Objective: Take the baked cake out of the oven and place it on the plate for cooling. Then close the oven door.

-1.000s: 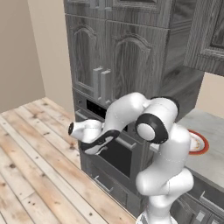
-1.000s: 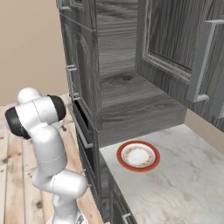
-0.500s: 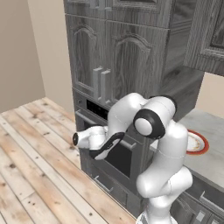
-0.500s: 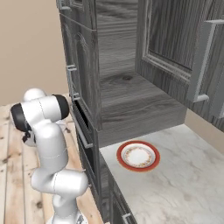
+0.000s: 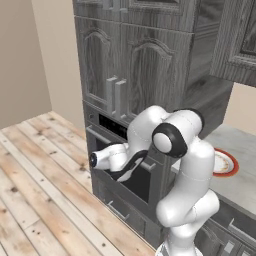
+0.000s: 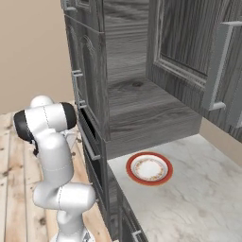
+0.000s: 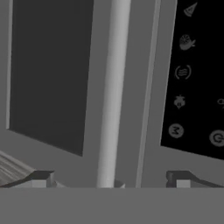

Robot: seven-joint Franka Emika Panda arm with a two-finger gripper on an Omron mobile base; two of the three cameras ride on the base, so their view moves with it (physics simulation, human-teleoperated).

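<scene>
The oven [image 5: 116,126] has a black display strip above its door. Its oven door [image 7: 48,74] looks closed, a dark glass window beside the long silver bar handle [image 7: 111,87]. My gripper [image 7: 111,180] is open right in front of that handle, and the bar runs between the two fingertips [image 7: 41,178] without visible contact. From the left base, my white hand [image 5: 111,156] is level with the door's top edge. The plate [image 6: 149,168] with its red-orange rim lies bare on the counter to the right of the oven. The baked cake is hidden.
Tall grey wood-grain cabinet doors [image 5: 135,65] stand above the oven and drawers [image 5: 120,212] sit below it. Wooden floor [image 5: 35,165] stretches to the left. A marble counter [image 6: 198,198] extends right, under wall cabinets [image 6: 189,42].
My hand has dropped a little and moved in toward the oven door handle. The jaws have stayed open.
</scene>
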